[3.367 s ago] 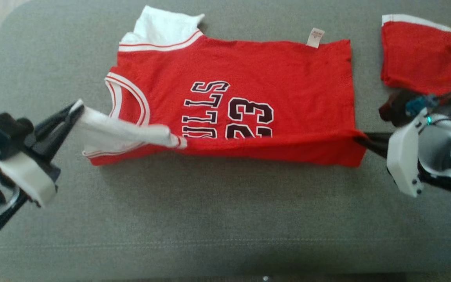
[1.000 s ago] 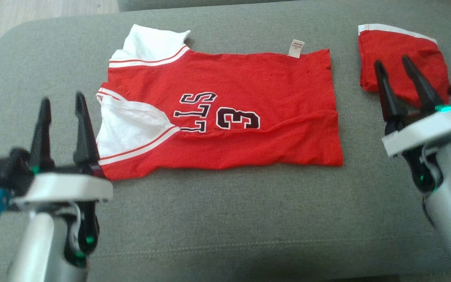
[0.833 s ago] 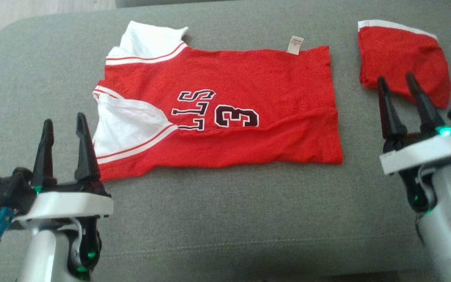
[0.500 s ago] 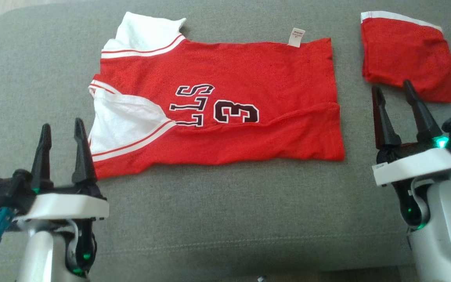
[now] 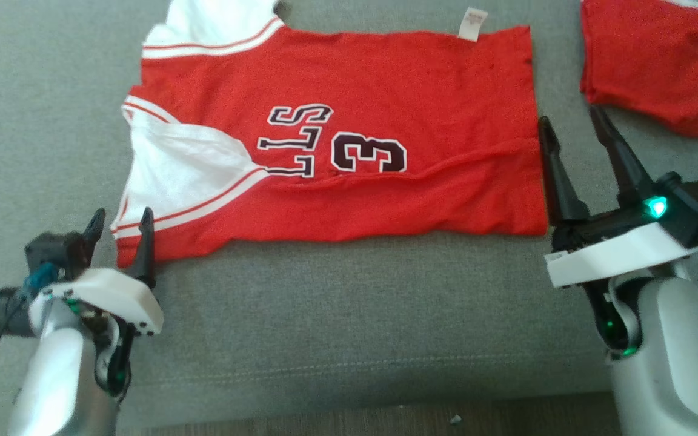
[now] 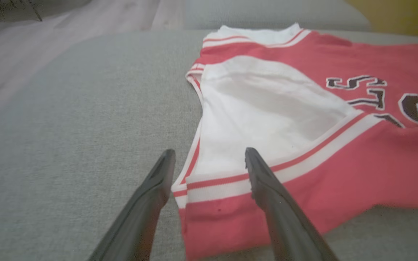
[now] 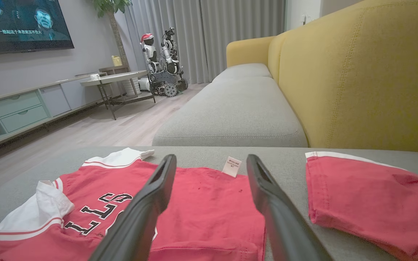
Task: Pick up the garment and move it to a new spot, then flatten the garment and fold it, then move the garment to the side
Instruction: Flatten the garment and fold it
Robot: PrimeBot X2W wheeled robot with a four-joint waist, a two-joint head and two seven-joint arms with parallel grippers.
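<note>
Found a grey seat cushion [image 5: 325,315] of coarse woven cloth, with one stitched seam along its near edge, under both hands. Noted beyond the right gripper [image 5: 570,116], in its wrist view, a yellow sofa back [image 7: 357,72], a pale wood floor [image 7: 114,127], grey curtains [image 7: 230,29], a lit television [image 7: 20,21] on the wall and a low cabinet [image 7: 16,108] with drawers.

Found the jersey [image 5: 385,91] flat on the cushion between the two grippers: red knit, roughly oblong, its near long edge turned over onto the front. Noted a white sleeve [image 5: 179,163] with red-and-white striped trim lying over it, just ahead of the left gripper [image 5: 122,213].

Read black lettering [image 5: 300,139] with white outline as "LLS" and a "3", the rest folded under. Noted a small white tag [image 5: 474,23] at the far edge; print too small to read.

Found the left gripper released and empty, fingers spread at the jersey's nearest corner; could not tell contact. Found the right gripper likewise released and empty, fingers spread just beside the jersey's hem end. Noted a second folded red cloth [image 5: 658,66] with a white band, beyond and to the right of that hand.
</note>
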